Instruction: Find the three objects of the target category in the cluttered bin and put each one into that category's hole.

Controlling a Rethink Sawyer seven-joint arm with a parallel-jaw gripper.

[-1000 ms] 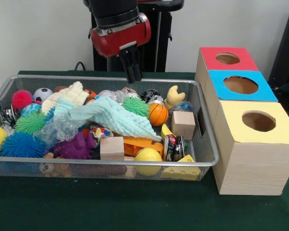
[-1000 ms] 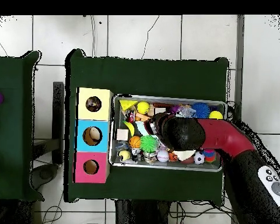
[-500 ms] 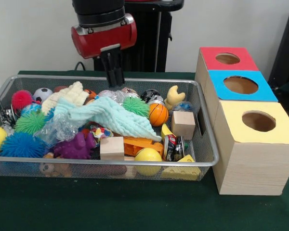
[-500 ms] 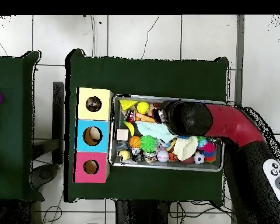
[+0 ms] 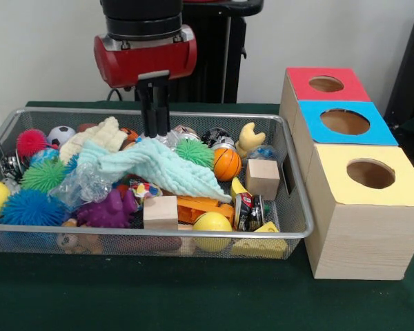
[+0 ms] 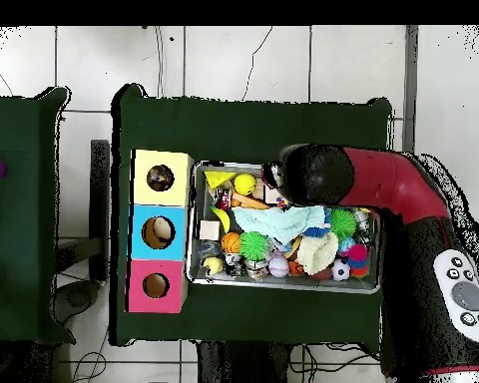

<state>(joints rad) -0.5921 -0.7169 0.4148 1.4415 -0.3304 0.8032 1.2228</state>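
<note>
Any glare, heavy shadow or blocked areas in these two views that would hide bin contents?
Front view: even light, soft shadows, no strong glare; the wire bin and the mint cloth read clearly, and the gripper hangs just above the cloth. Overhead view: the arm covers one corner of the bin, hiding what lies beneath.

Plain off-white wall behind the dark green cloth-covered table. Floor of large white square tiles with dark grout lines, thin black cables trailing across it. Second dark green-covered table stands to the side, apart from the main one. Black upright panel at the front view's right edge. Even indoor light.
</note>
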